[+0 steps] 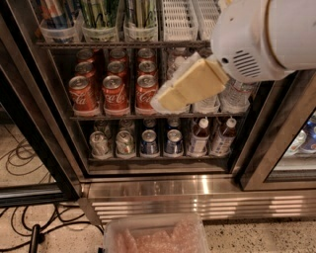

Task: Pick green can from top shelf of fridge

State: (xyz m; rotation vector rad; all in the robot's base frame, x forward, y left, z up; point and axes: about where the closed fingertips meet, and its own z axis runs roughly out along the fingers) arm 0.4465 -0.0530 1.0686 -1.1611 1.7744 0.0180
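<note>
The green can (100, 11) stands upright in a clear plastic tub (101, 32) on the top shelf (123, 44), left of the middle, with more green, pale-streaked cans packed beside it and in the next tub to the right; only their lower parts show under the picture's upper edge. A tub further left holds a blue-and-red can (55, 11), and white slotted trays (177, 20) sit to the right on the same wire rack. The gripper (165, 101) hangs below that shelf's front rail, in front of the rack beneath, pointing down and to the left, well apart from the green can. The claw is wide open. Its tan tip lies just beside the red cola cans (116, 91) and over the water bottles (237, 94). The white arm (266, 34) behind it covers the fridge's upper right corner. The lowest rack carries silver and blue cans (148, 143) and small capped bottles (200, 136). Below runs the fridge's (197, 190) ribbed steel base; on the floor are black cables (19, 158) and a clear container (155, 234).
</note>
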